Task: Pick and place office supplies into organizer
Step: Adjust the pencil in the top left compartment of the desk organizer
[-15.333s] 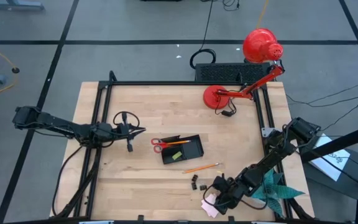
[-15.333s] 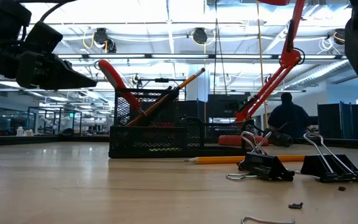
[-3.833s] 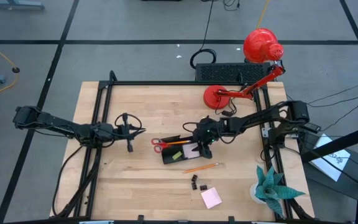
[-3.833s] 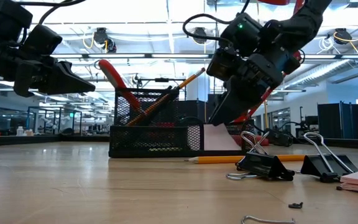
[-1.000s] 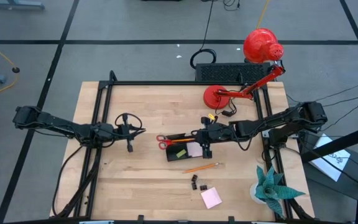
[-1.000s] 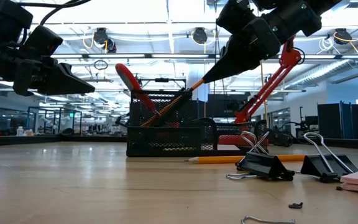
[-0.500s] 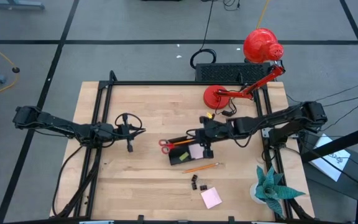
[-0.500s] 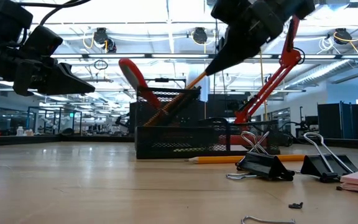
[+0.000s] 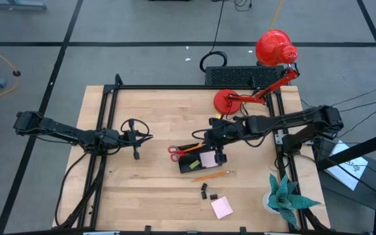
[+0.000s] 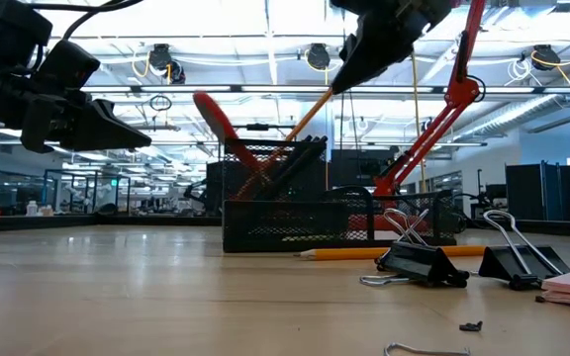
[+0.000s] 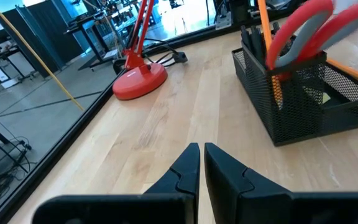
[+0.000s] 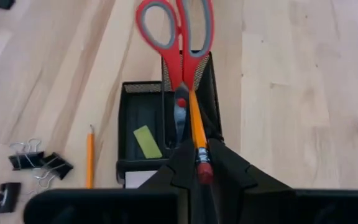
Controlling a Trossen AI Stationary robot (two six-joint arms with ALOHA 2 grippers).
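The black mesh organizer stands mid-table. Red-handled scissors and an orange pencil lean out of its tall compartment, and a yellow-green piece lies in its low tray. My right gripper hangs over the organizer's far right side, shut on the pencil. My left gripper hovers shut and empty over the table's left half. A second pencil, black clips and a pink sticky pad lie on the table nearer the front edge. My right gripper pinches the orange pencil at its eraser end between its two fingers. The fingers slant down from the table's right and lie roughly along the pencil. The pencil is tilted, and its lower end stays inside the organizer's tall compartment beside the scissors.
A red desk lamp stands at the far right with its cord on the table, and a black ribbed box sits behind it. A teal paper plant stands at the near right corner. Black frame rails run along the table's edges.
My right gripper has risen and drawn a little toward the far edge, carrying the pencil's eraser end up, so the pencil stands steeper. The organizer has slid a little toward the table's right edge with the scissors in it.
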